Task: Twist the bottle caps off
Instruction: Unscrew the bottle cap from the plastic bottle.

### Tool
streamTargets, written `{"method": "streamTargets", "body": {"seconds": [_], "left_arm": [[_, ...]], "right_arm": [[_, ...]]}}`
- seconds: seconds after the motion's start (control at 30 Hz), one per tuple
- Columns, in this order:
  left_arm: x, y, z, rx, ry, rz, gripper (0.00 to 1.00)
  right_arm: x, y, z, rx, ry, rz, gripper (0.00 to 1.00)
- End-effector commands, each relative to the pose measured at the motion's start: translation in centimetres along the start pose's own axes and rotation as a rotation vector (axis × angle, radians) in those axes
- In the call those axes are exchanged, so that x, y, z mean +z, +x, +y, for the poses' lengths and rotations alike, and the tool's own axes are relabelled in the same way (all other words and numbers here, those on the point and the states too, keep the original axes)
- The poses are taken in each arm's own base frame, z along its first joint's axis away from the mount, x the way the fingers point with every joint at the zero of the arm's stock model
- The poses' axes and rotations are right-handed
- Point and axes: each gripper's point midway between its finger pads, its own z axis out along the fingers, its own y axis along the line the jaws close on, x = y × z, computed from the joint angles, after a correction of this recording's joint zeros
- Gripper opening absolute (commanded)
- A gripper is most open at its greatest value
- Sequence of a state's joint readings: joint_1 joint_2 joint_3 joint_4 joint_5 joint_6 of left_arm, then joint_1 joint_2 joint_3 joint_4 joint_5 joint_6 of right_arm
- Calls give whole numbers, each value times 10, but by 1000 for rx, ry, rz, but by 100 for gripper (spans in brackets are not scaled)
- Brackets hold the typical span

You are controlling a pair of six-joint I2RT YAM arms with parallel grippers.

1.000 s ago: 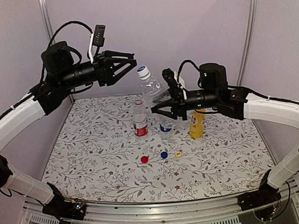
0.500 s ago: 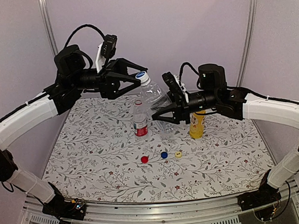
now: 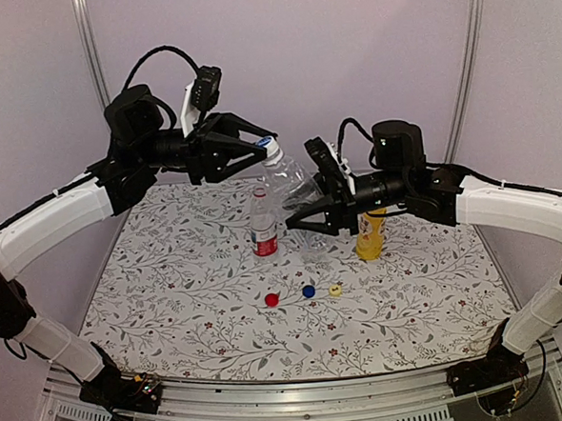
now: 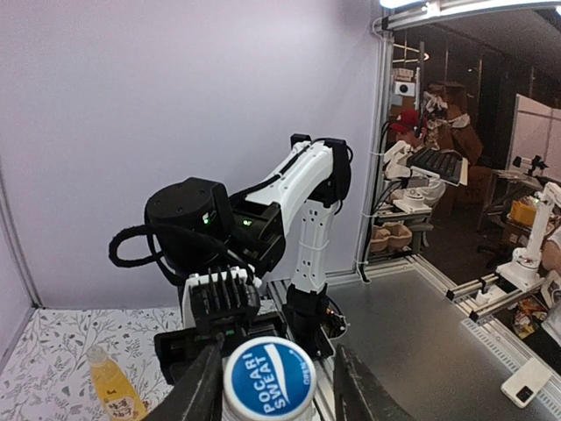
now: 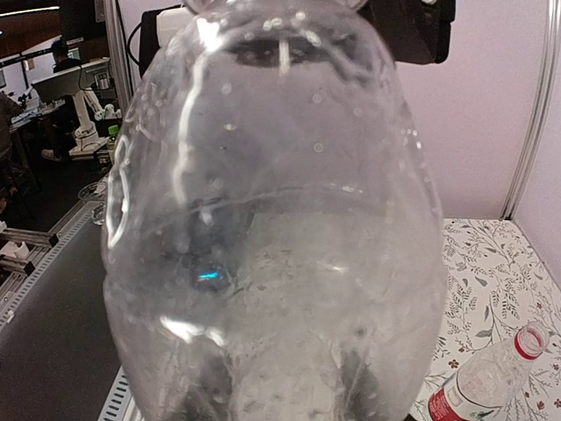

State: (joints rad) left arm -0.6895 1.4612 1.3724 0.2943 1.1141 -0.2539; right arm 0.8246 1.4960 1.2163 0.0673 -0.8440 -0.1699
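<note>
Right gripper (image 3: 298, 214) clamps the crinkled clear bottle (image 3: 293, 176); left gripper (image 3: 261, 150) jaws flank its round blue-white cap (image 4: 269, 381), unclosed.

Definitely a robotics lab: lilac partition walls (image 3: 348, 54) on aluminium posts (image 4: 379, 140) box in the table (image 3: 301, 386) (floral cloth (image 3: 201, 301), oddly homey). Past them, another robot arm (image 4: 533, 232) stands at its own bench (image 4: 495, 294).

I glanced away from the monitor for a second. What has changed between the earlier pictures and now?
The left claw swung in toward the middle to the blue-and-white cap on the clear bottle and narrowed around it; one finger still shows a gap. The right claw kept holding that bottle, shifting it slightly. The red-label bottle, yellow bottle and loose caps stayed put.
</note>
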Motion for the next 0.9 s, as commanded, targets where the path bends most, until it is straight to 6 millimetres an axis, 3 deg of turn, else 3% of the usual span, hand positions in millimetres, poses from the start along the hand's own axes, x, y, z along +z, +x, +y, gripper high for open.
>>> {"method": "streamTargets", "body": {"seconds": [0.0, 0.2, 0.43, 0.6, 0.87], "left_arm": [[0, 2, 2, 3, 4, -2, 37], [-3, -3, 12, -15, -81, -14, 21], [-21, -20, 57, -158, -476, -99, 19], [-30, -16, 82, -248, -799, -113, 16], [-24, -4, 92, -329, -871, -79, 20]], "right_arm": [[3, -3, -1, -3, -5, -5, 38], [2, -2, -11, 1, 54, 4, 38], [-8, 1, -51, 11, 301, 46, 38], [-16, 5, -74, 30, 449, 63, 38], [-21, 5, -76, 18, 480, 58, 37]]}}
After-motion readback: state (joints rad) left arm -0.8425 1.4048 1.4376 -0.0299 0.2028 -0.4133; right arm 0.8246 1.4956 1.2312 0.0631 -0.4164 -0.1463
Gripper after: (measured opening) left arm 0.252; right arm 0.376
